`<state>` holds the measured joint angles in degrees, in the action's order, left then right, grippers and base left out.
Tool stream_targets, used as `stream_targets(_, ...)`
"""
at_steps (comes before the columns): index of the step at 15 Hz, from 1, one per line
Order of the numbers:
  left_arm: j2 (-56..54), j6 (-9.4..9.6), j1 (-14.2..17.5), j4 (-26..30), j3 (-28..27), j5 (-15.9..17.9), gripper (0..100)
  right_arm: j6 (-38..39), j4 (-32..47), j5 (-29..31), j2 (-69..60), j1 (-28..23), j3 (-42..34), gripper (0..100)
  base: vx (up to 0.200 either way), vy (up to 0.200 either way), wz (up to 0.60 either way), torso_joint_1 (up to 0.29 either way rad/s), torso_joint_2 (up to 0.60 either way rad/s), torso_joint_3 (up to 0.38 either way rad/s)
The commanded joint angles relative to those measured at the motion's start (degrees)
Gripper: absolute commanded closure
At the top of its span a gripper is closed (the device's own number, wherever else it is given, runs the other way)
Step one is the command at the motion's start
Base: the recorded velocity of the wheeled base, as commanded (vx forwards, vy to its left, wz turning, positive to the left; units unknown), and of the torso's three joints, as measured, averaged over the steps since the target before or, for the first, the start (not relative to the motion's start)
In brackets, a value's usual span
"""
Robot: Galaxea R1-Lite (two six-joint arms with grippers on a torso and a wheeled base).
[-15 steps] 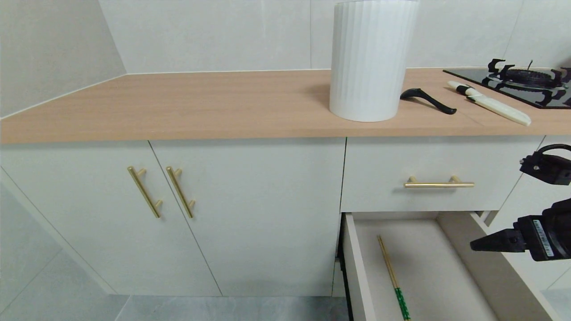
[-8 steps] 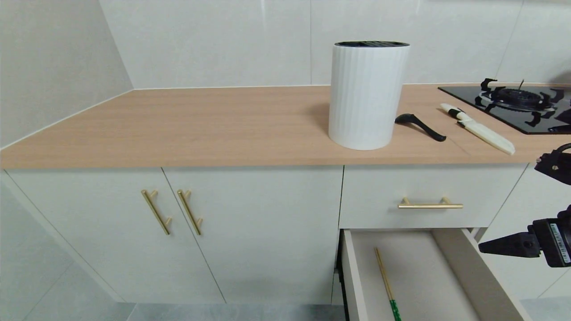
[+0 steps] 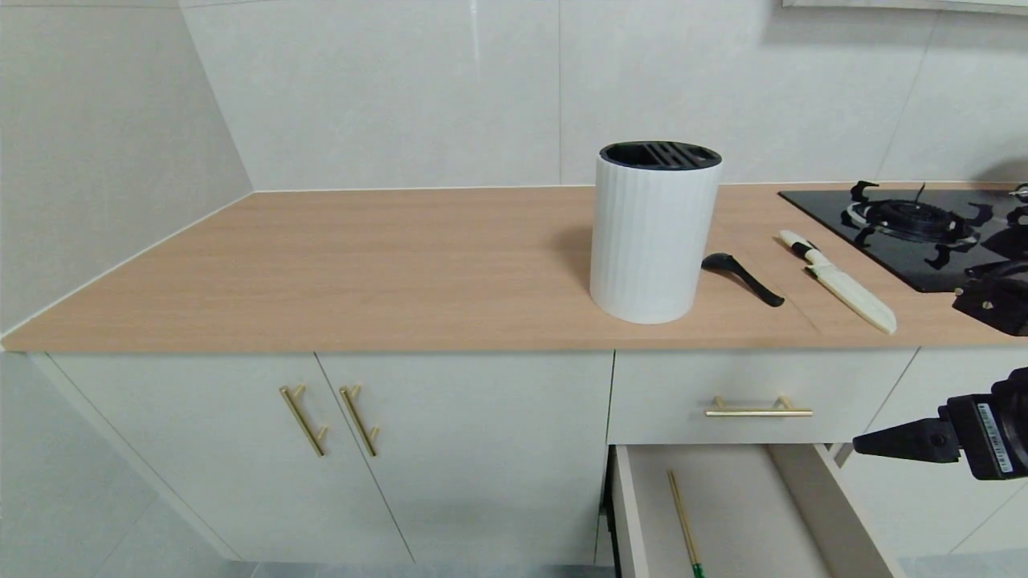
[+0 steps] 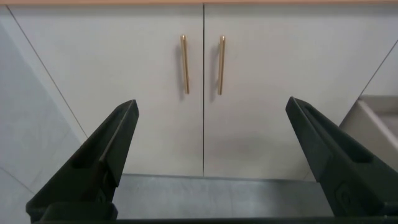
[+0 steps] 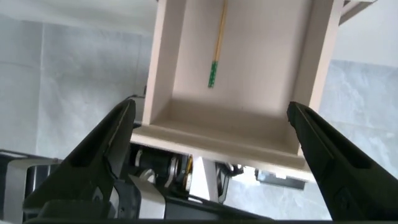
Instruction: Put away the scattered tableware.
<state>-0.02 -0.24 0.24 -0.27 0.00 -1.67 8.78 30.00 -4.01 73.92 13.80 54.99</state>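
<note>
Wood desk (image 3: 361, 273) against pale tiled walls (image 3: 385, 88), lower drawer (image 3: 630, 514) open.
Knife (image 3: 839, 282) and black spoon (image 3: 743, 277) lie slanting on the desk beside the white holder (image 3: 652, 241), knife tip toward the front edge; chopsticks (image 3: 683, 522) run front-to-back in the drawer. Right tool (image 5: 210, 107) hangs low by the drawer, fingers apart; left tool (image 4: 211, 104) faces the cupboard doors (image 4: 202, 112), fingers apart.

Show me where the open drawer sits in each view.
Head: the open drawer is at the bottom, right of centre, below the shut drawer.
Left wrist: its corner shows beside the double doors.
Right wrist: it is seen from above, beyond the right gripper.
Landmark: the chopsticks inside it, in head and right wrist views.
</note>
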Motion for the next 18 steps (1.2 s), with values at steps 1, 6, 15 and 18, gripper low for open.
stream_targets(1,0.0,-0.02,0.0,0.0,0.0,0.0,0,-0.5,-1.9,0.0,1.0,0.3,-1.8,0,0.0,0.0,0.0,0.129,-0.29,-0.168)
stream_targets(6,0.0,-0.02,0.0,0.0,0.0,0.0,0,-11.9,-17.8,0.1,10.3,-2.2,0.4,0,0.0,0.0,0.0,0.027,-0.06,-0.036)
stream_targets(15,0.0,-0.02,0.0,0.0,0.0,0.0,0,-21.3,-23.9,-7.7,45.4,-9.1,37.4,0,0.0,0.0,0.0,0.0,0.0,0.0)
stream_targets(18,0.0,-0.02,0.0,0.0,0.0,0.0,0,-20.9,-28.6,-9.1,47.1,-10.5,37.6,0,0.0,0.0,0.0,0.0,0.0,0.0)
